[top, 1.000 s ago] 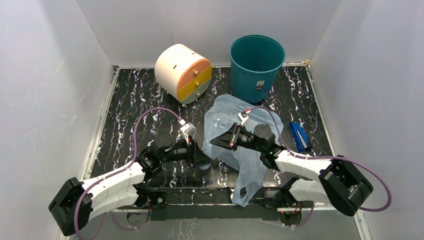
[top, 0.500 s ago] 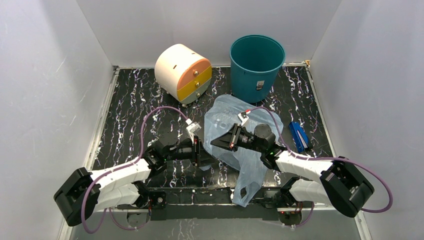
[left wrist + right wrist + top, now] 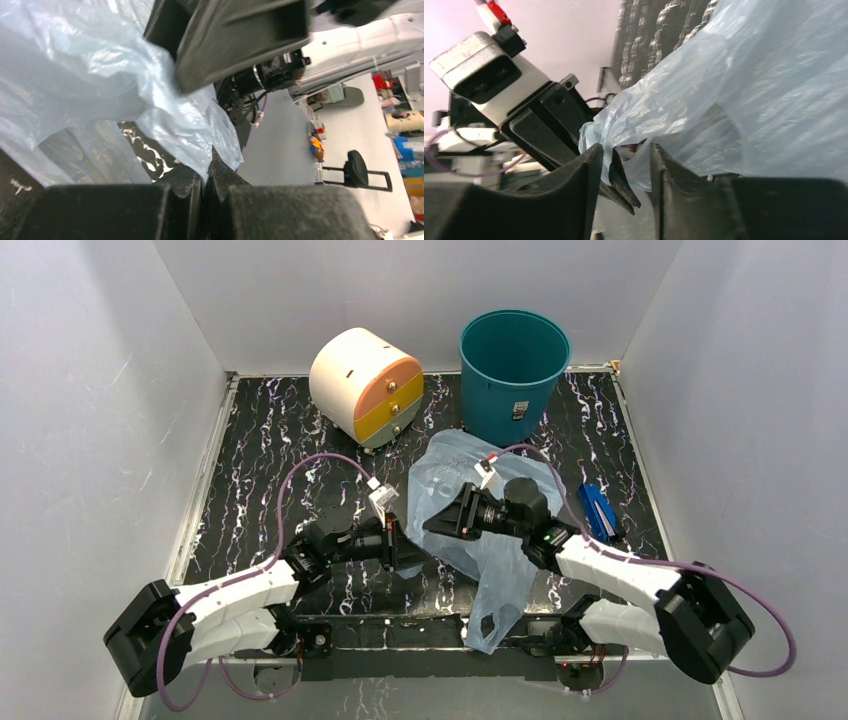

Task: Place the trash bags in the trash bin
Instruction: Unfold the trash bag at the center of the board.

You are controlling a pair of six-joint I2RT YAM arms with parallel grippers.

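My left pincer [image 3: 206,169] is clamped on a thin corner of the trash bag [image 3: 75,75]. My right pincer [image 3: 626,150] stands parted close by that edge, gripping nothing. The bag sprawls on the desk [image 3: 270,440] just nearer me than the trash bin [image 3: 513,370]. It looks feather-light, limp and slippery, so I'd pinch bunched film, not one layer.

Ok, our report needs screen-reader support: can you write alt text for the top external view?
A crumpled pale blue bag lies on a black marbled table, with the left end effector shut on its edge and the right end effector open beside it. An upright teal bin and a cream-and-orange drum box sit behind.
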